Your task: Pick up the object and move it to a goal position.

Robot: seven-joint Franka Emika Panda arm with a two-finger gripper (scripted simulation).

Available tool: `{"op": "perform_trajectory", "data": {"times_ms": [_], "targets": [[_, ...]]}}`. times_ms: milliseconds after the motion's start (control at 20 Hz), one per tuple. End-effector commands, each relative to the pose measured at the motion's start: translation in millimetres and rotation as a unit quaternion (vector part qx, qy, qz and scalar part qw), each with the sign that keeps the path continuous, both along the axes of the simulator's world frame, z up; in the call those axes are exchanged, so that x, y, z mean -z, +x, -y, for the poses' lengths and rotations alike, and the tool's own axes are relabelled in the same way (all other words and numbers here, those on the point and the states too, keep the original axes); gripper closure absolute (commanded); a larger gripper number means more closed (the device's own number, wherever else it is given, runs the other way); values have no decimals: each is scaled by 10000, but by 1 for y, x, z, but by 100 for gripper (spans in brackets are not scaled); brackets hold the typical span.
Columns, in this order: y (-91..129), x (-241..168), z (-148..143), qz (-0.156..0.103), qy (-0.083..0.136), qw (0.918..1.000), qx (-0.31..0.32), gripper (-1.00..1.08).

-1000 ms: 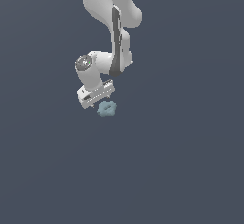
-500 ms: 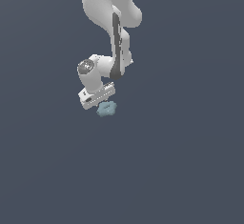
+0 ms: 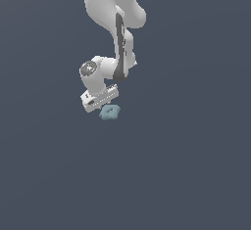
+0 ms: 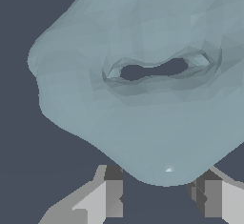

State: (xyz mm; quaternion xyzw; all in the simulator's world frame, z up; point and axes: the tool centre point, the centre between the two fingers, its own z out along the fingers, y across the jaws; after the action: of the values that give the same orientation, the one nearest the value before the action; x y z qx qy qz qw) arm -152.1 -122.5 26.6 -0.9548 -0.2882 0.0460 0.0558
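The small matte teal-blue lump, rounded with a bumpy outline (image 3: 110,112), lies just below the middle of the exterior view on the flat dark grey worktop (image 3: 196,175), right under the white end effector (image 3: 104,105). In the wrist view the lump (image 4: 143,89) fills the frame and the two grey fingertips (image 4: 109,194) are closed on its sides, holding it. The uneven surface could probably let a pad slip. Count: one lump, one arm, two fingers.
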Motion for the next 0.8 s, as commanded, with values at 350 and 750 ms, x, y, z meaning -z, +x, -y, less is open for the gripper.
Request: {"op": "perform_trajectory", "data": {"times_ms": [350, 750], "targets": [[0, -23, -5, 3, -1, 10000, 0, 108], [0, -76, -18, 1, -3, 10000, -3, 108]]}}
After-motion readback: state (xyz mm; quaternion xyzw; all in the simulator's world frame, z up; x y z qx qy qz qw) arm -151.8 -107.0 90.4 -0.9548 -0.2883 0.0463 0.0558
